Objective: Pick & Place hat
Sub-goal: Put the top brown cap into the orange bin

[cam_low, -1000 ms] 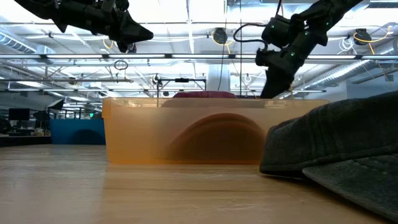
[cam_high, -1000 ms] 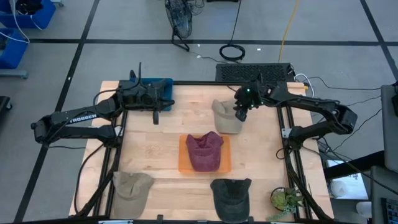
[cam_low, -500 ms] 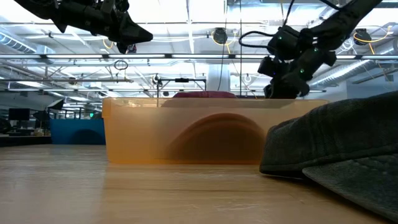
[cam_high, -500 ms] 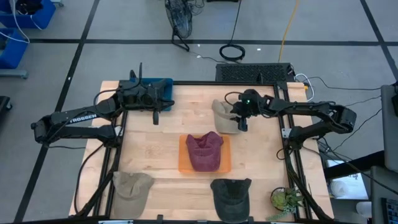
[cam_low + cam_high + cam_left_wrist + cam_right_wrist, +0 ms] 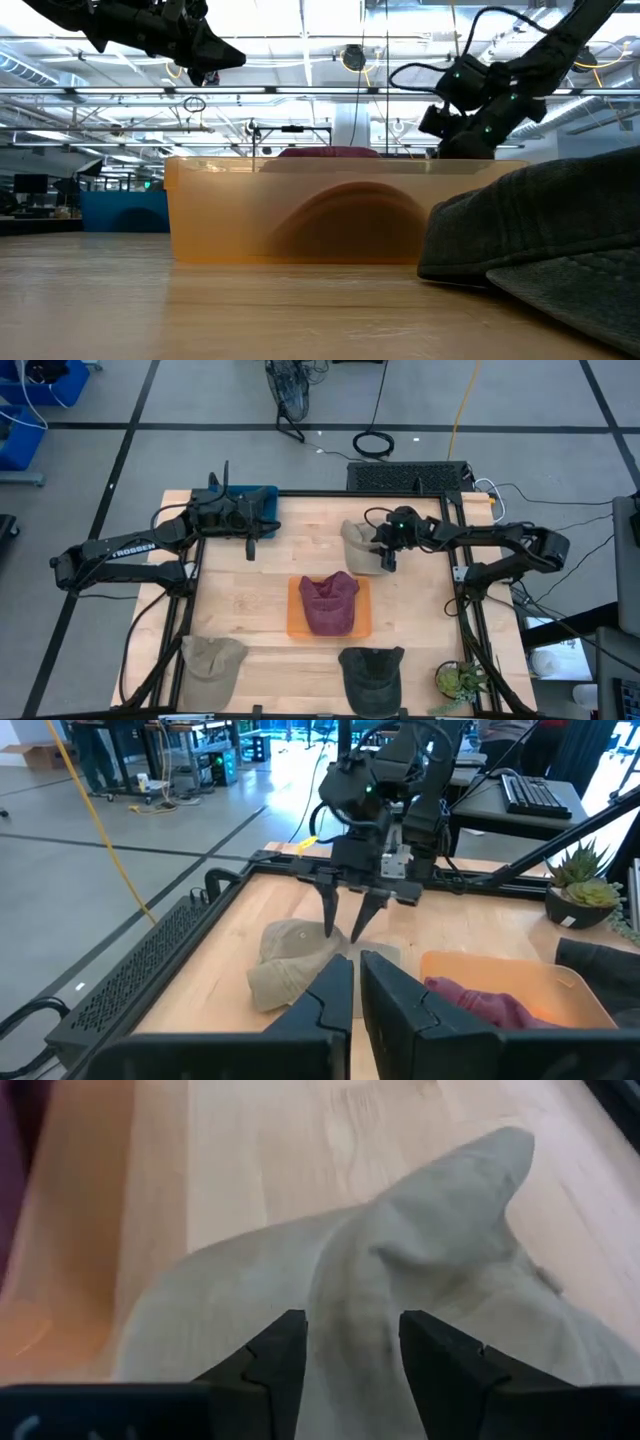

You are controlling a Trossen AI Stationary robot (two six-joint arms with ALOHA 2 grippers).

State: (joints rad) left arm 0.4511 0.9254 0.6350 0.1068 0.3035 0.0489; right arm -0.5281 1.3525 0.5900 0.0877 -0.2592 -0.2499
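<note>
The right gripper [image 5: 388,560], jaws spread, straddles a raised fold of the beige hat [image 5: 362,546], at one o'clock from the orange tray [image 5: 296,622], poised to pinch it; the left gripper [image 5: 250,546] waits shut.

right gripper [image 5: 389,563] lowered onto beige hat [image 5: 362,548], fingers now straddling its crown
</note>
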